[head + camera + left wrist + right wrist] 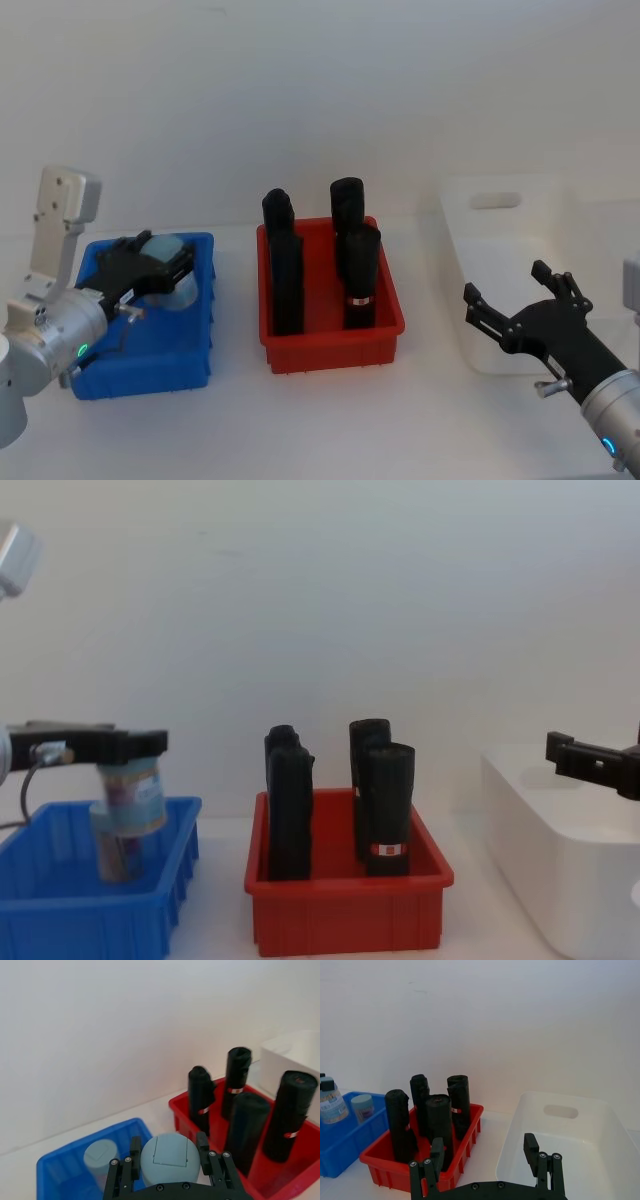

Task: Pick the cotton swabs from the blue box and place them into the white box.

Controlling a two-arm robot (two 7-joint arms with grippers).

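My left gripper (158,262) is shut on a cotton swab jar (172,292) with a pale blue lid and holds it lifted above the blue box (150,372). In the chest view the held jar (128,798) hangs below the gripper (130,747), about level with the rim of the blue box (90,920). In the left wrist view a second jar (100,1156) stands inside the blue box (55,1172). My right gripper (507,282) hovers open and holds nothing, over the near part of the white box (450,215) at the right.
A red bin (330,347) with several tall black rolls (285,270) stands between the blue box and the white box. Bare white tabletop lies in front of all three bins, and a white wall rises behind them.
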